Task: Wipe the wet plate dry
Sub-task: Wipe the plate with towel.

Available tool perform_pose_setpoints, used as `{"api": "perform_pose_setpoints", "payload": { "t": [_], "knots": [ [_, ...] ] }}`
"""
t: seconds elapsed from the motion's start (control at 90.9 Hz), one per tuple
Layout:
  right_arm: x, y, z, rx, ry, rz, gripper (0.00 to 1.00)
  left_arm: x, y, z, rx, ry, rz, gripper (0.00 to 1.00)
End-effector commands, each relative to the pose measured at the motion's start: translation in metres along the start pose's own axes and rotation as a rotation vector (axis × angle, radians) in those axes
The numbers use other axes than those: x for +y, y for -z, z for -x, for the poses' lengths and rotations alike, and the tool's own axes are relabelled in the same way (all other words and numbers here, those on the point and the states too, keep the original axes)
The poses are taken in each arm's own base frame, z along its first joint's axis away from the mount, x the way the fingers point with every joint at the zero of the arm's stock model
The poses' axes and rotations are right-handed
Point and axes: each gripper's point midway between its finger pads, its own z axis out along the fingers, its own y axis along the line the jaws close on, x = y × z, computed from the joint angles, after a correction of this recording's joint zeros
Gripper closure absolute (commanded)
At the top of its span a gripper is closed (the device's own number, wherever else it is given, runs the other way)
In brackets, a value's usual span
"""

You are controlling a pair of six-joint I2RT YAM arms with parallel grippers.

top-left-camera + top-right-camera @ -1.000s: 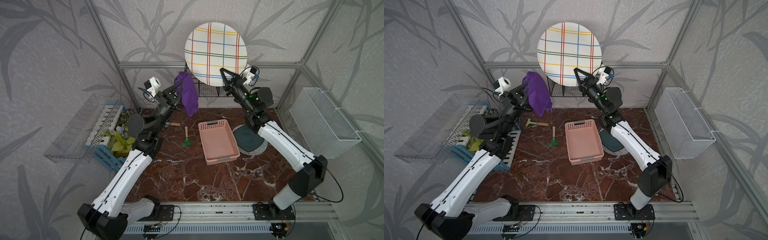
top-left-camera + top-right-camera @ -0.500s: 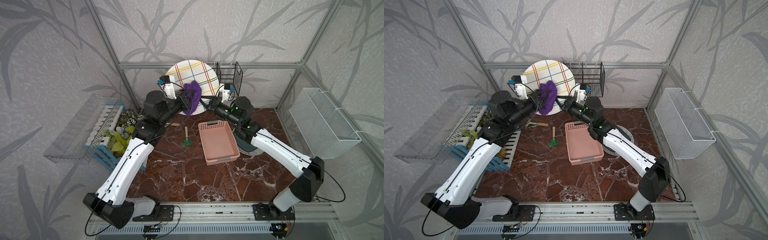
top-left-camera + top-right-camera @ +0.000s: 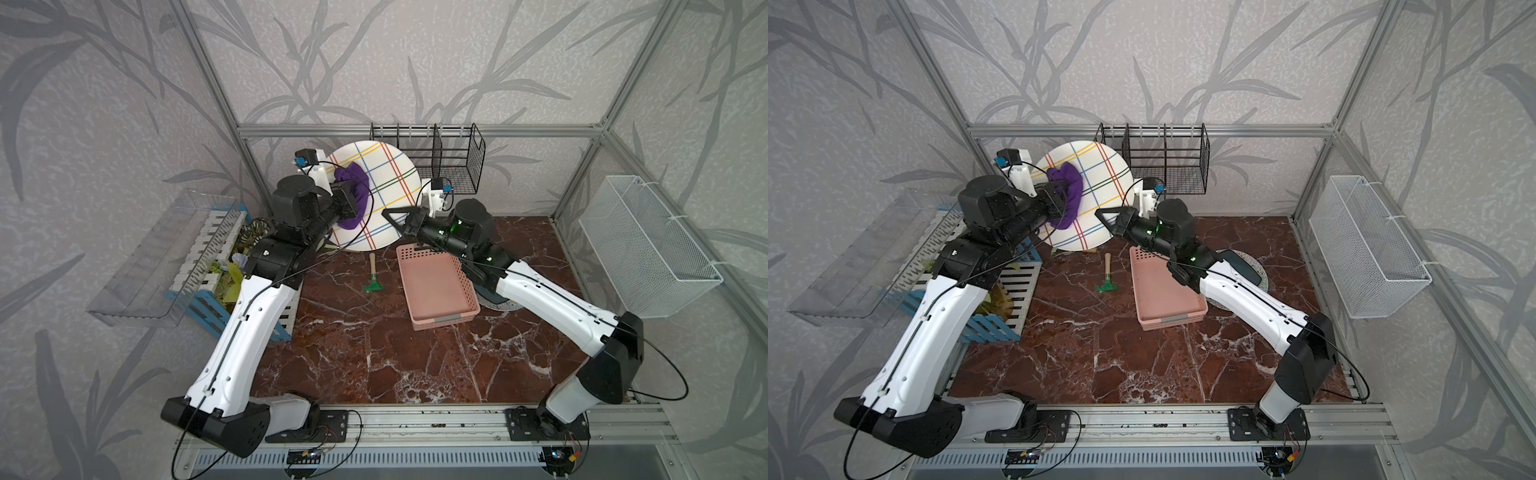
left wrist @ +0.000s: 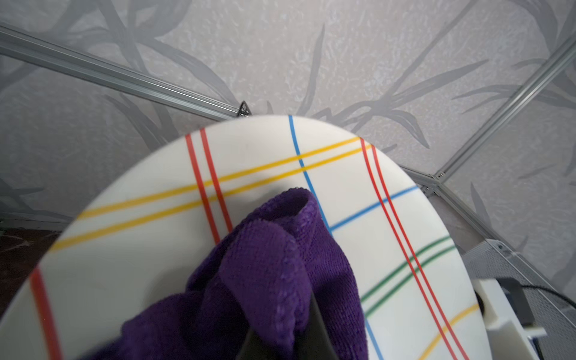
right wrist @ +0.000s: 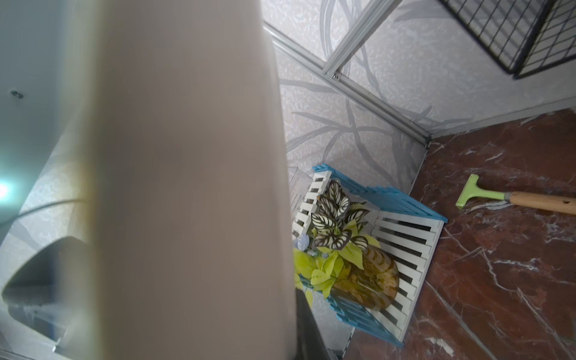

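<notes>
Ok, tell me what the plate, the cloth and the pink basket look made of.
The plate is likely glazed ceramic or melamine: smooth white face, crisp coloured lines. The cloth looks like purple microfibre or terry: fuzzy woven texture and a stitched hem. The pink basket is probably moulded matte plastic: even perforated walls.

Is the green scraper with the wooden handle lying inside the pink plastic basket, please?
No, the green scraper lies on the red marble tabletop, beside the pink plastic basket.

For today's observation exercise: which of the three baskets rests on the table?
The pink basket; the black wire basket and the white mesh basket are both hung up instead.
</notes>
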Motion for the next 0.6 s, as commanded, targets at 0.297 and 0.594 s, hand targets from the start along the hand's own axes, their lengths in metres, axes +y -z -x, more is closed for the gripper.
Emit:
{"api": "perform_pose_setpoints", "payload": {
  "t": [0.297,0.594],
  "knots": [
    [0.079,0.056,0.036,-0.125,0.126,0.208,1.0,0.047,-0.02,-0.046,0.144,0.135,0.04,1.0],
    [0.085,0.04,-0.019,0.049,0.161,0.217,1.0,-0.03,-0.049,-0.099,0.298,0.028,-0.176,1.0]
  ]
}}
